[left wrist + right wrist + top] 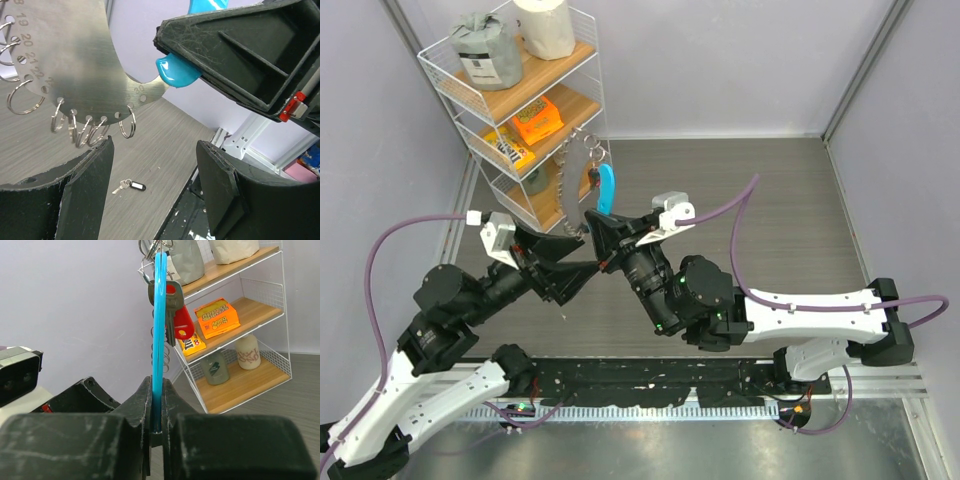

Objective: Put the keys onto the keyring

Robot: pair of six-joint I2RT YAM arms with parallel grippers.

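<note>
1. Black right gripper [157,410] clamps the blue-tagged keyring [160,315], upright in mid-air.
2. Left gripper [154,150] gapes empty beneath a steel plate [85,65] hung with rings [82,131].
3. One key [173,297] hangs on the keyring; a tagged key [129,186] lies on the table [165,130], likely still to add.

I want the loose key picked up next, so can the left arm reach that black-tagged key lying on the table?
Probably yes: the left claw is open and empty, and the black-tagged key lies alone on the table below it, nothing in between.
</note>
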